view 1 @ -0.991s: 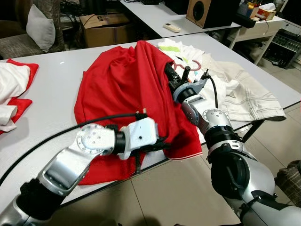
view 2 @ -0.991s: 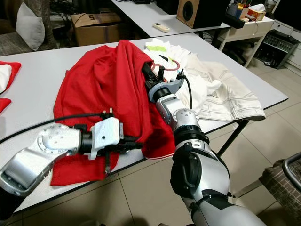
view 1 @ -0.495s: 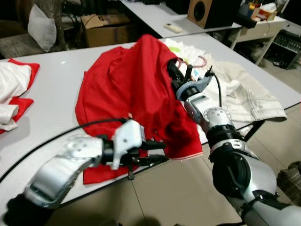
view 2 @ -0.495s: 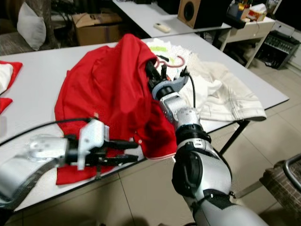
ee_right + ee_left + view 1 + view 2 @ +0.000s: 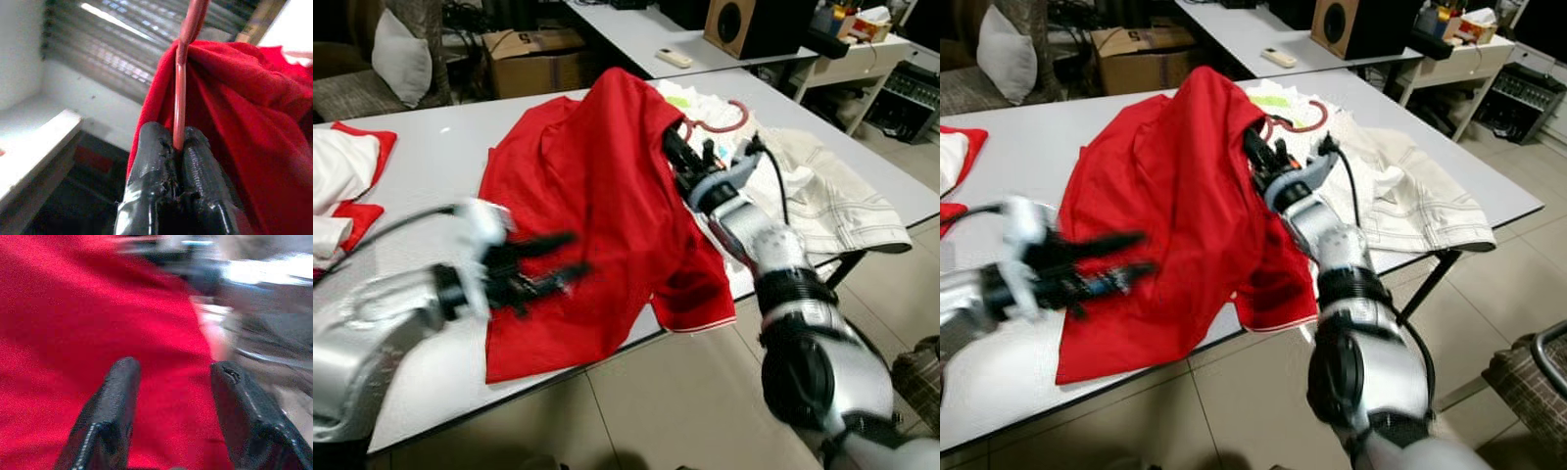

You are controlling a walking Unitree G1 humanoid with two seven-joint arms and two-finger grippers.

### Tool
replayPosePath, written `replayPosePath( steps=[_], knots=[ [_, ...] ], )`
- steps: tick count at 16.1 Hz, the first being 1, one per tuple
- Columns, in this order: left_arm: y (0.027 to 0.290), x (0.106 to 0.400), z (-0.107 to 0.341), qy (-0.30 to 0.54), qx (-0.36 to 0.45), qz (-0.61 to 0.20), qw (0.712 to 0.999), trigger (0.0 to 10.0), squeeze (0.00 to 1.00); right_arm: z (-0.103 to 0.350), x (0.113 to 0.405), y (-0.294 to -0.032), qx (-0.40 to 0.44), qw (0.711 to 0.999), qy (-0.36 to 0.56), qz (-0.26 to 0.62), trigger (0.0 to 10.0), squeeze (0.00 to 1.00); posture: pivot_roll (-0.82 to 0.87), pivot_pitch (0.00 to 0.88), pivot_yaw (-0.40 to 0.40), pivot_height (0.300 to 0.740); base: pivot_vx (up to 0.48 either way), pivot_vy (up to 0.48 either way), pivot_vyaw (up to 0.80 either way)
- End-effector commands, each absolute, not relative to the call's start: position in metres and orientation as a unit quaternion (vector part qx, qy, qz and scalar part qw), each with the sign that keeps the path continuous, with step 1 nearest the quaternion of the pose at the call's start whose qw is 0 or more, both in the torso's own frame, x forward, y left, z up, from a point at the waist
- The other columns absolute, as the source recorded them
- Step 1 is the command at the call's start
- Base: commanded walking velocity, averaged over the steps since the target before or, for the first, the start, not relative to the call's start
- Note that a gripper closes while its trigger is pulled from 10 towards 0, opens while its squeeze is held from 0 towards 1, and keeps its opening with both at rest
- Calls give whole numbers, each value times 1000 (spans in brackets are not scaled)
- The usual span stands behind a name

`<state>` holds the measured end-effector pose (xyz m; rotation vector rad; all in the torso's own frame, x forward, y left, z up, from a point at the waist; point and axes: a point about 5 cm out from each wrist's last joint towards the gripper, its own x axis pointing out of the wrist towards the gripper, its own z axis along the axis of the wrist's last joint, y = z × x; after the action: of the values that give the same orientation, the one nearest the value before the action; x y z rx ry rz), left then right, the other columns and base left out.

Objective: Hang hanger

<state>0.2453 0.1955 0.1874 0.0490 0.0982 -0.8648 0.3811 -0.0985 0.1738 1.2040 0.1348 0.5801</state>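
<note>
Lighting: even, bright indoor light; soft shadow under the tabletop [image 5: 431, 137] edge, lower frame. Upper left corner dim. Blur: left arm and left pincer [image 5: 543, 264] heavily motion-smeared at left; the rest sharp. Left wrist view soft, upper right smeared, pale glare. Right wrist view: background defocused, bright upper left.

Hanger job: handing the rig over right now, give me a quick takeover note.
Right gripper: shut on the red hanger, holding it raised inside the red shirt over the table.
Left gripper: open, holding nothing, over the shirt's lower part; blurred in the head views.
Done: hanger is gripped with the shirt draped on it.
Left: lift the shirt off the table and hang the hanger; no rail in view.
</note>
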Motion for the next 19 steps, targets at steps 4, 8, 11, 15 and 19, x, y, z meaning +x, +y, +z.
replayPosePath(
  steps=[4, 8, 11, 15, 19],
  knots=[
    [206, 260, 157, 72, -29, -225, 971, 10000, 514, 193, 354, -106, 495, 796, 32, 348, 10000, 0, 31, 0, -36, 740, 0, 0, 600],
    [197, 255, 155, 71, -44, -209, 974, 10000, 0, 200, 316, -110, 451, 804, 42, 386, 10000, 0, 15, 0, -44, 740, 0, 0, 800],
    [183, 252, 155, 65, -45, -228, 971, 10000, 0, 197, 296, -113, 436, 812, 61, 383, 10000, 0, 24, 0, -58, 740, 0, 0, 800],
    [177, 243, 154, 59, -46, -229, 971, 10000, 0, 195, 274, -122, 420, 823, 64, 377, 10000, 0, 35, 0, -70, 740, 0, 0, 800],
    [176, 242, 158, 48, -56, -225, 972, 10000, 0, 192, 268, -127, 435, 822, 59, 363, 10000, 0, 27, 0, -60, 740, 0, 0, 800]
  ],
)
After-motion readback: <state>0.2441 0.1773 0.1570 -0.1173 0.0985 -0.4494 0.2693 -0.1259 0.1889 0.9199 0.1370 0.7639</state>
